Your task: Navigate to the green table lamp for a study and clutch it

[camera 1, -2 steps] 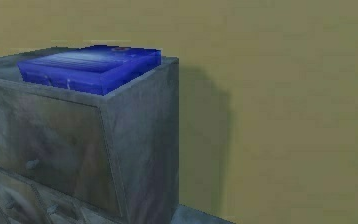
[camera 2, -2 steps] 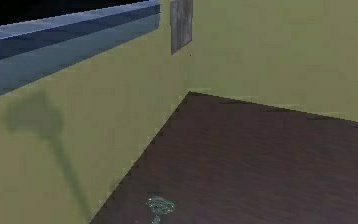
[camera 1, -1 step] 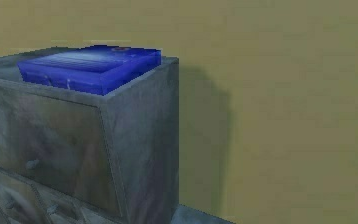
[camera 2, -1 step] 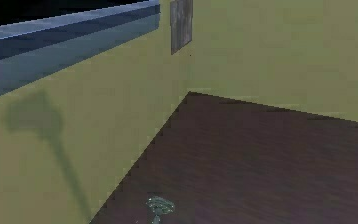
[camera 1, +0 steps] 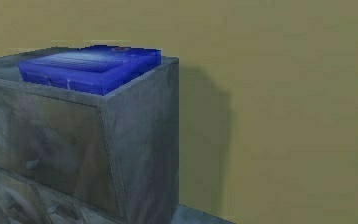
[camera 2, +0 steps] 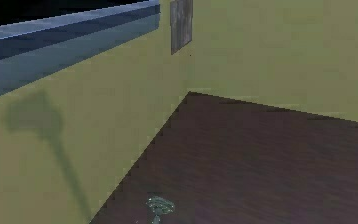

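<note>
Standing here, I see the robot drawn up close to a grey wooden cabinet (camera 1: pixel 137 140) that sits against an olive-yellow wall (camera 1: pixel 287 100). A flat blue box (camera 1: pixel 87 66) lies on the cabinet's top, and nothing on that top looks like a lamp.

Out to the arm's side there is a stretch of dark brown floor (camera 2: pixel 257 160) running into a corner of the same yellow wall. A blue-grey ledge (camera 2: pixel 57 40) slants across the upper left of that view, and a small framed panel (camera 2: pixel 181 25) hangs on the wall just beside its end.

At the very bottom of the arm side view, close to the foot of the wall, sits a small pale-green blob (camera 2: pixel 159 207). It is too small for me to name. By its colour it may be part of the green table lamp, but that is only my guess, and I cannot tell where the lamp is with any certainty.

As for progress, I judge the task to be in its driving stage. No approach to the lamp is lined up, and the clutching is not yet begun. What is left is to find the lamp, settle whether the green blob is it, bring the base alongside, reach out and take hold. The state of the jaws I cannot tell.
</note>
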{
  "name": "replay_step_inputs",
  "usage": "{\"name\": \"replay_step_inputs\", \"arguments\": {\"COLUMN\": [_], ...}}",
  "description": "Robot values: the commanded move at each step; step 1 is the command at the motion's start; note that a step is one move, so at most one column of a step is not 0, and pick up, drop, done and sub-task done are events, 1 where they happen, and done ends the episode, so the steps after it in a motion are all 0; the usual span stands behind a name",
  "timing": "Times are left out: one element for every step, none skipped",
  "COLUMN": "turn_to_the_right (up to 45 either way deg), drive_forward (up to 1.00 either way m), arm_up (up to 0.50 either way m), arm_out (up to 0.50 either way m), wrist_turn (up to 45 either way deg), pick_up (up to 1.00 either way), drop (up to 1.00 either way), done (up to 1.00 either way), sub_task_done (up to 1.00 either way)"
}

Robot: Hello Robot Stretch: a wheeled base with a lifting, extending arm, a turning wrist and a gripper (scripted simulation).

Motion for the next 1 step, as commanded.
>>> {"name": "replay_step_inputs", "arguments": {"turn_to_the_right": [0.0], "drive_forward": [0.0], "arm_up": [0.1], "arm_out": [0.0], "wrist_turn": [0.0], "pick_up": [0.0], "drop": [0.0], "done": [0.0], "sub_task_done": [0.0]}}
